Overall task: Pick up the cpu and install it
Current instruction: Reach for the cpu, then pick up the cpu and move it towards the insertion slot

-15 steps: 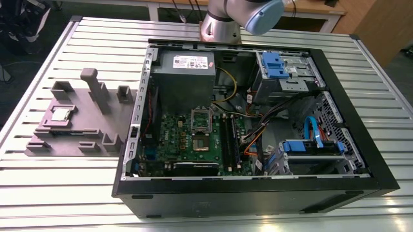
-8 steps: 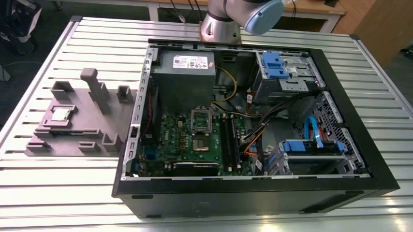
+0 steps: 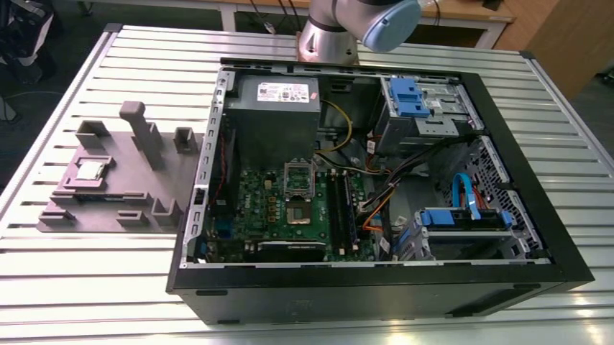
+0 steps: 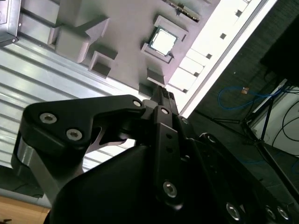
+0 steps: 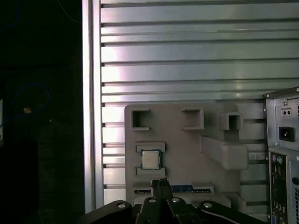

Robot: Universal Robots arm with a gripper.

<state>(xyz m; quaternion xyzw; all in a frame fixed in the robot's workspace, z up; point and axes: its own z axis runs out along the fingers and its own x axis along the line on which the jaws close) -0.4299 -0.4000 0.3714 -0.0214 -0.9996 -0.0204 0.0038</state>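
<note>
Widest first: the slatted metal table (image 3: 115, 287) runs under everything. The open computer case (image 3: 384, 287) lies on its side across the middle and the exterior view's right. At the top edge of that view stands the arm (image 3: 336, 29), just behind the case.

On the exterior view's left, just beside the case, lies the mauve-grey tray (image 3: 106, 208) with its raised blocks. Inside the case the grey power-supply box (image 3: 273, 108) sits above the green motherboard (image 3: 278, 208). The socket frame (image 3: 299, 180) at the board's centre shows a dark middle with no chip in it, so nothing is installed yet.

Now the gripper (image 5: 161, 183)! In both wrist views it hangs above the tray, its black fingertips (image 4: 161, 92) drawn together and carrying nothing. It is clenched and well clear of the surface.

And the prize: the cpu (image 5: 150, 159) lies flat in its shallow pocket in the tray, silver top up, between two low ridges. In the exterior view it sits (image 3: 91, 170) at the tray's left side, well apart from the socket. In the second wrist view it gleams (image 4: 163, 41) beyond the fingertips.

This reads as the approach to the pick. To do it well, the jaws would need to part enough to clear the chip. They should centre squarely over it and close on the two edges the ridges leave free. A level, gentle descent matters most, because a tilted grip could drag the chip against the pocket walls.
</note>
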